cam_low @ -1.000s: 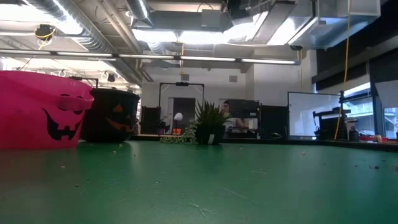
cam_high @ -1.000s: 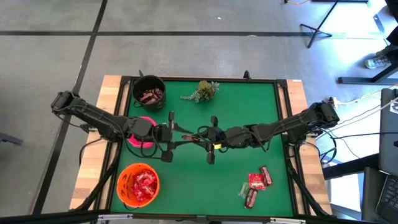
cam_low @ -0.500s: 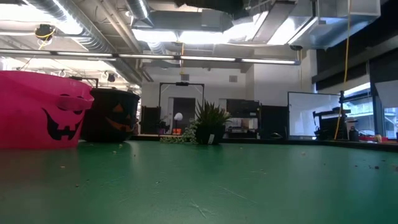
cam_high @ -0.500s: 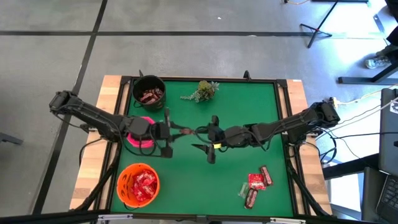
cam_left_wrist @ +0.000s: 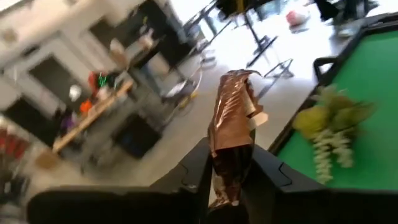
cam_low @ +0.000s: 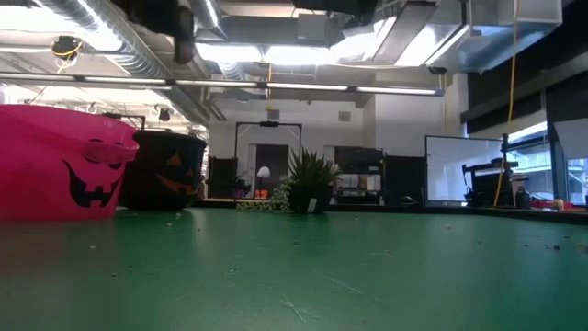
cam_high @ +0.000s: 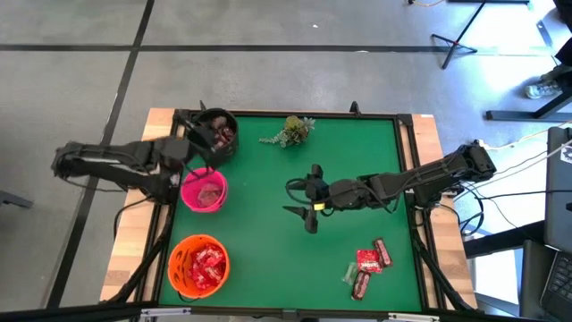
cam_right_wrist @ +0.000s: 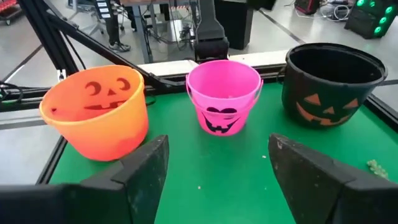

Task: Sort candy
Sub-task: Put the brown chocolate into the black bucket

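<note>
Starting nearest our left arm, we have the left end effector [cam_left_wrist: 227, 177] clamped on a shiny copper-brown wrapped candy bar [cam_left_wrist: 231, 127], which stands up between the two dark fingers [cam_left_wrist: 193, 171] in the left wrist view. From above, the left end effector [cam_high: 198, 134] sits over the black plastic jack-o'-lantern bucket [cam_high: 228, 143] at the far left corner of the green felt surface [cam_high: 357, 152]; brown bars already lie in that bucket, so we judge this is the drop. To do it well, we should centre the bar over the bucket's mouth, clear of the rim and of the pink plastic pumpkin bucket [cam_high: 204, 190] just beside it, and only then release. Farther out, the right end effector [cam_high: 302, 197] waits open near mid-surface. Beyond it, the remaining small red and maroon wrapped candies [cam_high: 368, 262] lie near the front right edge, well apart from the orange plastic pumpkin bucket [cam_high: 198, 265] holding red packets.
</note>
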Tool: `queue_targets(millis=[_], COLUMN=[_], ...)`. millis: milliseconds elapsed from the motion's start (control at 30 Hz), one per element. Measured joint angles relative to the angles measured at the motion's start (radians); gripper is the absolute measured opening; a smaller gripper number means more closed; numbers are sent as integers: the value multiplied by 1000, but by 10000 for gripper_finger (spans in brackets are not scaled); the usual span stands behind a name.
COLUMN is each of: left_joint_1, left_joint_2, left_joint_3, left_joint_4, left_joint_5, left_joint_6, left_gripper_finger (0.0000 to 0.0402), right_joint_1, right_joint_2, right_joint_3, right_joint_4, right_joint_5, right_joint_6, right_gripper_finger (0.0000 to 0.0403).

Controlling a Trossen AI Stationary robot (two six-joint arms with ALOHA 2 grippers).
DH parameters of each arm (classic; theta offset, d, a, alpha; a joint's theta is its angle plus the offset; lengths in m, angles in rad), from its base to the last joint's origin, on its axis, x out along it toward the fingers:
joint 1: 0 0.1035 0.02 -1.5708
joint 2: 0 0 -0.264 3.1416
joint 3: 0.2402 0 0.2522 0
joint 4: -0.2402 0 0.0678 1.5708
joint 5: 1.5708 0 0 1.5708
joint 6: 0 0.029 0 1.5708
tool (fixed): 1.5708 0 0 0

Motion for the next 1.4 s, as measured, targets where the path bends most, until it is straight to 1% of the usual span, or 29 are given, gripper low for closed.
queue_targets(millis=[67, 167, 400, 500, 600, 733, 800, 867, 967, 1067, 1100, 1133, 1167, 1233, 1333, 1400], left_joint_1=[85, 196, 408, 475, 522, 555, 554, 552, 531, 485, 464, 439, 407, 333, 217, 141], left_joint_2=[-32, -57, -40, -29, -27, -28, -29, -39, -63, -83, -88, -90, -90, -93, -92, -86], left_joint_3=[0, 0, 0, 0, 0, 0, 4, 16, 38, 39, 39, 39, 39, 39, 39, 39], left_joint_4=[-44, -94, -234, -248, -253, -256, -257, -255, -208, -111, -71, -39, -15, 16, 59, 84], left_joint_5=[52, 160, 348, 426, 513, 557, 590, 686, 919, 1193, 1267, 1316, 1341, 1332, 1245, 1189], left_joint_6=[-36, -81, -173, -188, -188, -202, -211, -214, -253, -307, -320, -326, -328, -325, -314, -314], left_gripper_finger=[65, 68, 84, 106, 139, 188, 205, 214, 216, 213, 212, 212, 212, 211, 211, 211], right_joint_1=[0, 0, 0, 0, 0, 0, 0, 1, 25, 84, 107, 133, 164, 223, 315, 369], right_joint_2=[0, 0, 0, 0, 0, -4, -14, -23, -29, -28, -28, -27, -26, -21, -18, -19], right_joint_3=[0, 0, 0, 0, 0, 0, 20, 66, 139, 159, 159, 159, 158, 142, 106, 83], right_joint_4=[-5, -27, -78, -88, -96, -129, -206, -331, -559, -725, -771, -821, -869, -942, -1026, -1059], right_joint_5=[0, 0, -20, -20, -37, -82, -113, -152, -215, -245, -252, -259, -261, -260, -258, -254], right_joint_6=[4, 23, 55, 61, 69, 83, 100, 135, 192, 269, 302, 342, 381, 473, 666, 866], right_gripper_finger=[272, 271, 271, 271, 271, 271, 271, 271, 271, 271, 271, 271, 271, 271, 271, 271])
